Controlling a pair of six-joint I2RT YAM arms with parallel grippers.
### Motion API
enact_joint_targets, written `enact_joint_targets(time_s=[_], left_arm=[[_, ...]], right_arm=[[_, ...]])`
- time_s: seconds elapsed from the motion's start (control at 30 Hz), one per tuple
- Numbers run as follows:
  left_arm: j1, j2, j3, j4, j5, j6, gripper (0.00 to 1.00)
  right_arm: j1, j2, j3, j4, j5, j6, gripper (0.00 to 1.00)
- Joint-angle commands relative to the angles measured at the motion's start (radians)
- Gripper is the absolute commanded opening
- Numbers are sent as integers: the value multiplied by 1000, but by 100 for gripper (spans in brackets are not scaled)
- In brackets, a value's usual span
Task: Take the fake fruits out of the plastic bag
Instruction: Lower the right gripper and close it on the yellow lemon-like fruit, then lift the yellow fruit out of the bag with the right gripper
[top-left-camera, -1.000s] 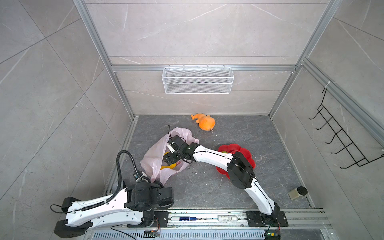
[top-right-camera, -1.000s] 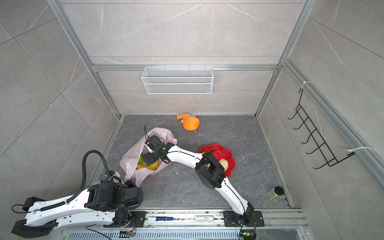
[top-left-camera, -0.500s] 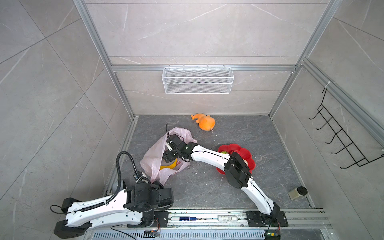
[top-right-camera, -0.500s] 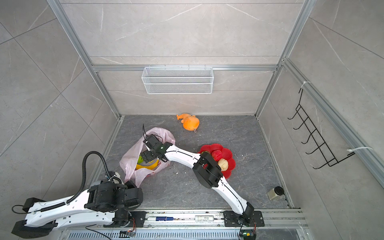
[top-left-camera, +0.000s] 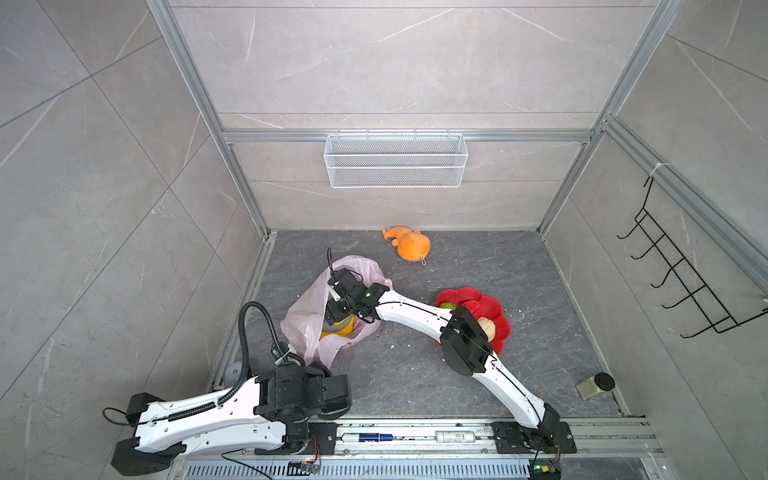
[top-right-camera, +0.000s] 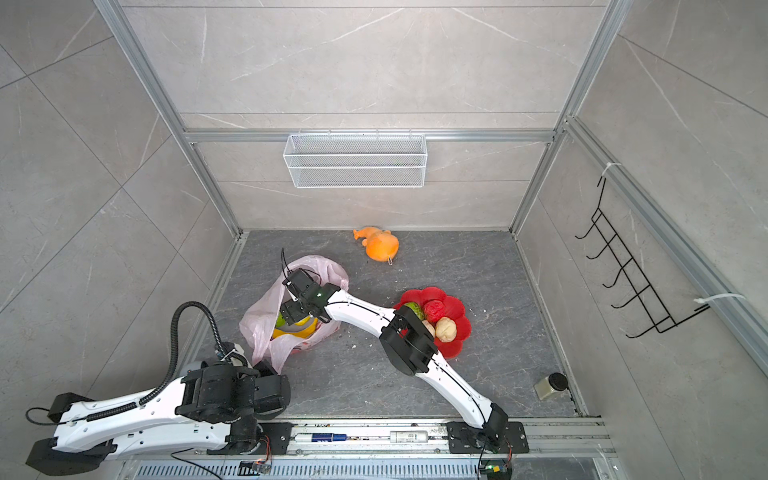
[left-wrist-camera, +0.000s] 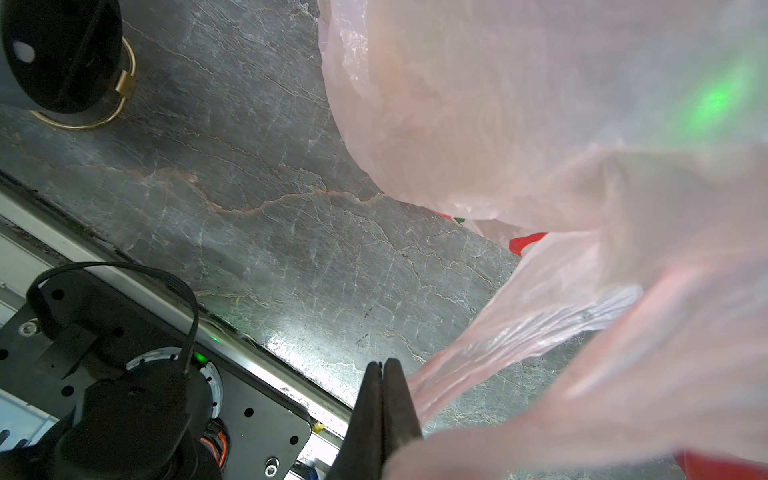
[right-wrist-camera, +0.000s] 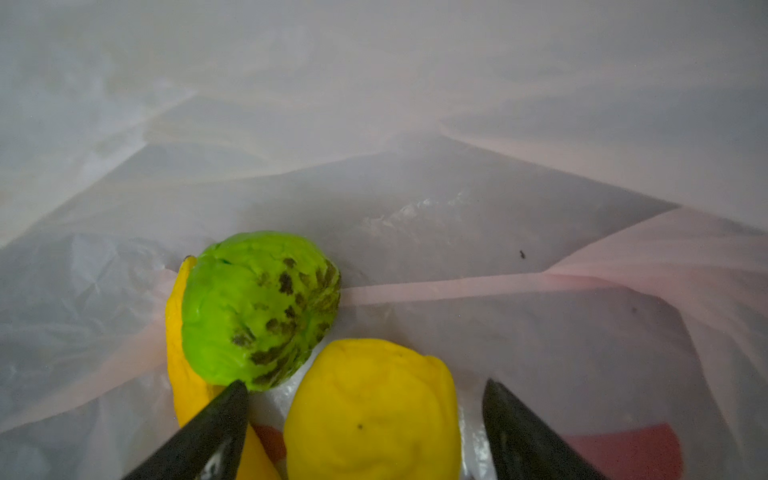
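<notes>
Three fake fruits (top-right-camera: 297, 330) lie inside the thin, crinkly, translucent pale-pink plastic bag (top-left-camera: 305, 305), which sits on the left half of the grey stone-patterned bench (top-left-camera: 457, 257). They are a lumpy yellow ball (right-wrist-camera: 374, 411), a bumpy bright-green ball (right-wrist-camera: 257, 307) flecked with dark marks, and a curved yellow banana (right-wrist-camera: 183, 374) partly hidden behind the green ball.

The right gripper (right-wrist-camera: 365, 386) reaches in through the bag's mouth with its black jaws spread wide, grasping nothing. The yellow ball sits between them, and one fingertip (right-wrist-camera: 235, 392) is right at the green ball's edge.

The left gripper (left-wrist-camera: 380, 370), low near the bench's front-left, is clenched on a fold of the bag's film at the corner nearest it.

Right of the bag, a red flower-shaped plate (top-right-camera: 457, 307) carries a green piece (top-right-camera: 409, 309), a bumpy red ball (top-right-camera: 434, 311) and a beige lump (top-right-camera: 445, 329); the right arm's elbow covers part of it. An orange plush toy (top-left-camera: 411, 246) lies near the back wall, well apart from the bag.
</notes>
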Motion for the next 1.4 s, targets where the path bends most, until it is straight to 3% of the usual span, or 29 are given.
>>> enact_joint_targets(time_s=[0.0, 0.23, 0.6, 1.03, 1.37], left_arm=[[-6, -4, 8, -16, -45, 7, 0], [-6, -9, 2, -11, -43, 7, 0], [-6, -8, -1, -8, -42, 8, 0], [-5, -11, -1, -8, -48, 10, 0], [-6, -16, 0, -5, -71, 14, 0]], right_arm=[[6, 57, 44, -60, -9, -7, 89], [6, 90, 79, -78, -10, -3, 86], [5, 84, 60, -50, 5, 5, 70], [-4, -19, -74, 44, 43, 23, 42], [-7, -161, -211, 94, 44, 12, 36]])
